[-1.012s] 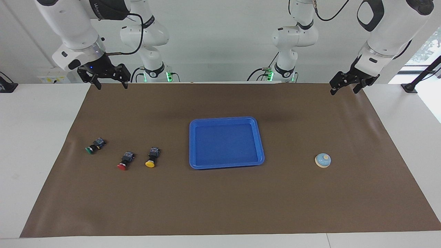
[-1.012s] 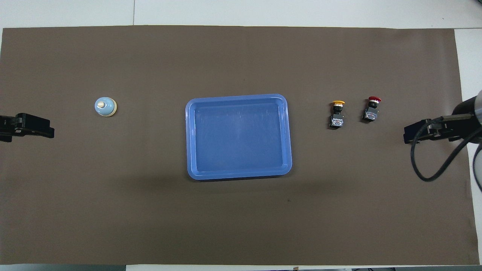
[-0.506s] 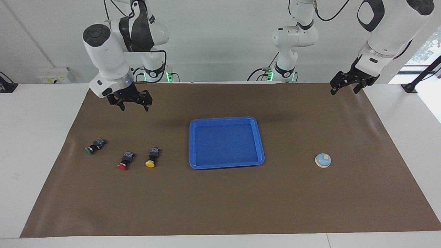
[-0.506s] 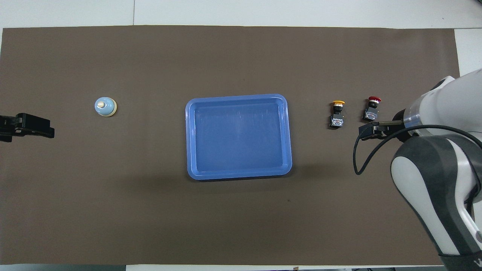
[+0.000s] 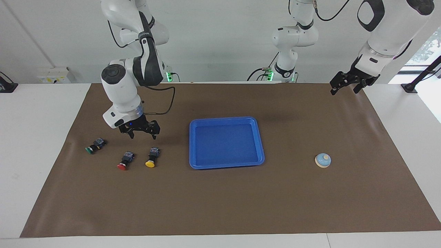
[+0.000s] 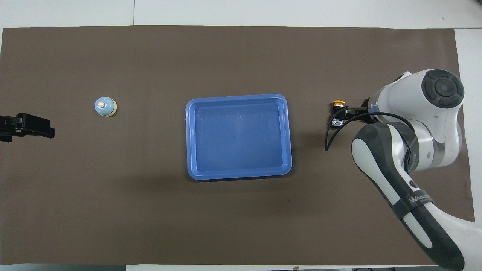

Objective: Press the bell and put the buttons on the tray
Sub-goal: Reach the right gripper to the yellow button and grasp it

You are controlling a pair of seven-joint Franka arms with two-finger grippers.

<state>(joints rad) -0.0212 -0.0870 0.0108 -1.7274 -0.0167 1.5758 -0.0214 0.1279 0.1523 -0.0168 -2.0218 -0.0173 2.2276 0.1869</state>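
- Right end effector (image 5: pixel 142 132): open, empty, over surface (image 5: pixel 220 206) above yellow button (image 5: pixel 151 158).
- Red button (image 5: pixel 124 161) at its 3 o'clock: risk of nudging.
- Left end effector (image 5: pixel 348 84): open, empty, waiting; bell (image 5: pixel 322 160) unpressed; tray (image 5: pixel 225 166) central.

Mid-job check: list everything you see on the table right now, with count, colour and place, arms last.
tray: one, bright blue, middle of the mat, nothing in it.
bell: one, light blue with cream knob, toward the left arm's end.
green button: one, lying on the mat, at the right arm's end.
red button: one, between the green and yellow ones.
yellow button: one, nearest the tray of the three.
mat: one, brown, covering the table.
right gripper: open, over the mat by the buttons, holding nothing.
left gripper: open, waiting over the mat's edge at its own end.
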